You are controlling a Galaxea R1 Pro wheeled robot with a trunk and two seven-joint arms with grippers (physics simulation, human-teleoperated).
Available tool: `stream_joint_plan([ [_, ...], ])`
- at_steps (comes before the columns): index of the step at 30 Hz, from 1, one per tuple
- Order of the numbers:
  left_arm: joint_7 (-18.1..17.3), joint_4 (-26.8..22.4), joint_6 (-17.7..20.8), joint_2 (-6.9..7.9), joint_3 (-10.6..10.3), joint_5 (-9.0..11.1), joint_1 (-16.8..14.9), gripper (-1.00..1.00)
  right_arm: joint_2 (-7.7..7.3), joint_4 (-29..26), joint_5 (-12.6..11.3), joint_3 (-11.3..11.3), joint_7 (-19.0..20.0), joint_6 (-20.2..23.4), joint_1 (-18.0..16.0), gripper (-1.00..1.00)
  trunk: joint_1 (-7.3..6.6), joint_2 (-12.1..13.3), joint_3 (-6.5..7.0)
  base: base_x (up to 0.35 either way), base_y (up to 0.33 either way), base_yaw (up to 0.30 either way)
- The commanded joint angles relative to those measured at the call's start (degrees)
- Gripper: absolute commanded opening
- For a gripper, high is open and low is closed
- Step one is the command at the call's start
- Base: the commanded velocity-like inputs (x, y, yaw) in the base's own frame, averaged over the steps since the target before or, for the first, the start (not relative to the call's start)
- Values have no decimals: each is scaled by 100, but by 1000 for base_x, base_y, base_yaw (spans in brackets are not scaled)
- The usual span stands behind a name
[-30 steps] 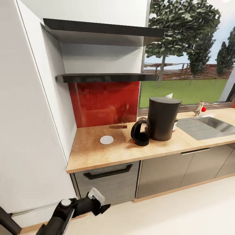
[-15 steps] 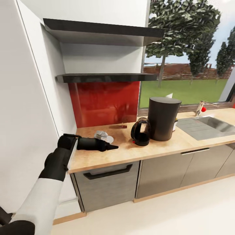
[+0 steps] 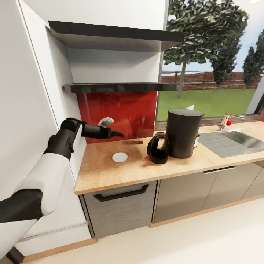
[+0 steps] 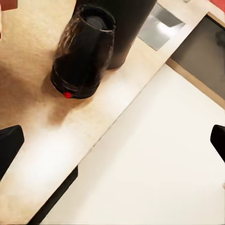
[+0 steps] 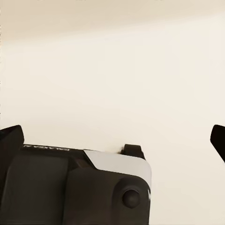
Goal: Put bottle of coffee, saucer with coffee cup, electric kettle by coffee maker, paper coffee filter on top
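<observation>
The coffee maker (image 3: 183,132) stands on the kitchen countertop (image 3: 110,172), with the electric kettle (image 3: 158,147) touching its left side. A white pointed tip, the paper coffee filter (image 3: 190,107), peeks up behind the maker's top. The saucer (image 3: 120,157) lies bare to the kettle's left. My left gripper (image 3: 116,134) hangs open above the counter before the red backsplash, under the kitchen shelf (image 3: 117,87), whose top is hidden. The left wrist view looks down on the kettle (image 4: 84,56) and maker (image 4: 122,23). The right gripper (image 5: 112,140) is open over the floor. Bottle of coffee and coffee cup are hidden.
A thicker upper board (image 3: 110,35) hangs above the shelf. The steel sink (image 3: 234,141) and faucet (image 3: 229,119) are at the right. A white wall panel (image 3: 29,110) borders the counter's left end. Grey drawer fronts (image 3: 121,205) run below, with pale floor (image 3: 183,242) in front.
My left arm has risen from below the counter's front edge, over the saucer, to a spot in front of the red backsplash. The counter's things have not moved.
</observation>
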Motion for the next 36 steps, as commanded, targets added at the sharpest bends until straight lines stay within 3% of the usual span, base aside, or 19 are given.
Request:
stream_joint_plan([
  [1,111,183,23,0,22,-50,-118,100,4,7,-59,49,-15,-18,-6,100,4,-13,-14,0,0,0],
  [6,465,564,10,-32,51,-44,-281,100,4,-102,-60,52,22,-13,-6,100,4,-13,-14,0,0,0],
  [12,608,623,-9,-60,44,-49,-209,100,-7,-1049,-65,68,463,-30,-6,100,4,-13,-14,0,0,0],
  [18,812,618,-7,-73,78,-35,-161,100,-10,-2398,-67,38,2312,6,-6,100,4,-13,-14,0,0,0],
  [20,829,617,-6,-73,79,-35,-163,100,-10,-3007,-71,40,2634,103,-6,100,4,-13,-14,0,0,0],
  [31,910,615,-12,-11,61,-42,-72,100,3,-6432,-87,48,2866,1798,-6,100,4,-13,-14,0,0,0],
  [36,1050,615,-17,-24,64,-36,-61,100,60,-7734,-129,40,2874,2889,-6,100,4,-13,-14,0,0,0],
])
